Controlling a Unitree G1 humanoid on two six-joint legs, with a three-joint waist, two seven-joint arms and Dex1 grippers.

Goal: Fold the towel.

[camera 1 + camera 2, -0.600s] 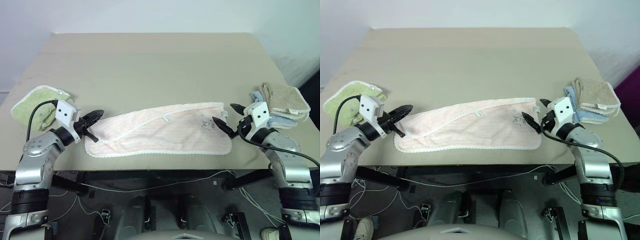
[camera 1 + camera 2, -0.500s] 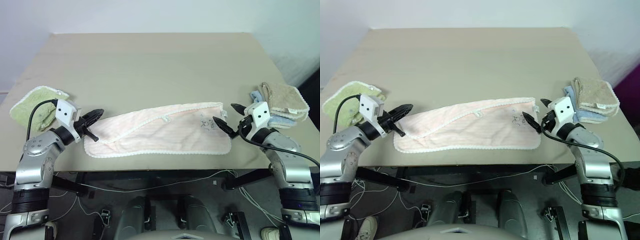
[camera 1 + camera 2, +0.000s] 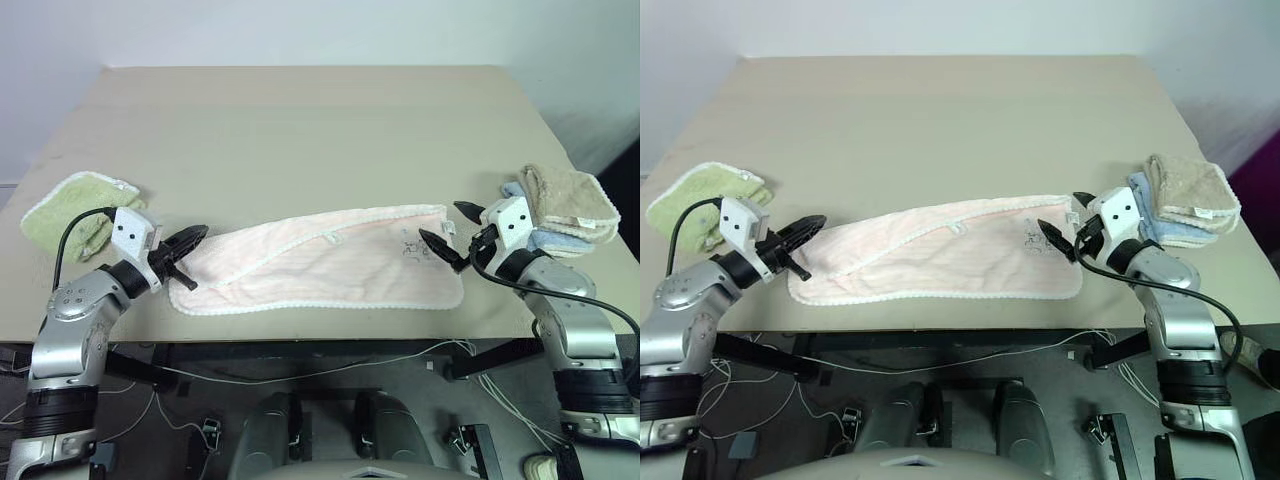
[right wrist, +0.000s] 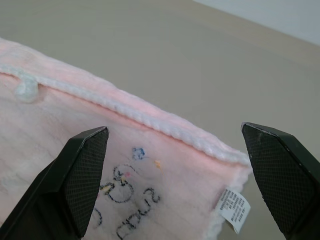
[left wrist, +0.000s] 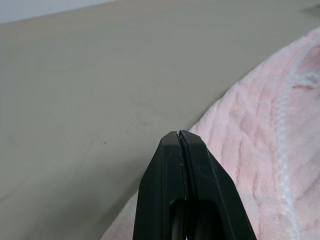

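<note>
A long pale pink terry towel (image 3: 325,262) with white scalloped edging lies stretched left to right along the near part of a beige rectangular table (image 3: 310,130), its far-left portion folded over itself so a diagonal edge runs across the cloth. A small white loop (image 3: 332,238) sits on that diagonal edge near the middle, and a small dark print (image 3: 411,248) marks the right end, where a white care label (image 4: 234,209) sticks out at the corner. The left gripper (image 3: 188,256) is at the towel's left end with its two black fingers (image 5: 186,165) pressed together; from the wrist view the tips sit over the towel's edge with no cloth visibly caught between them. The right gripper (image 3: 444,232) hovers at the towel's right end with its fingers spread wide, one fingertip over the printed area and the other past the far corner, holding nothing. A light green folded towel (image 3: 75,205) rests near the left edge of the table, apart from the pink one. On the right edge a beige folded towel (image 3: 568,200) lies stacked on a light blue folded towel (image 3: 556,240), just behind the right wrist.
</note>
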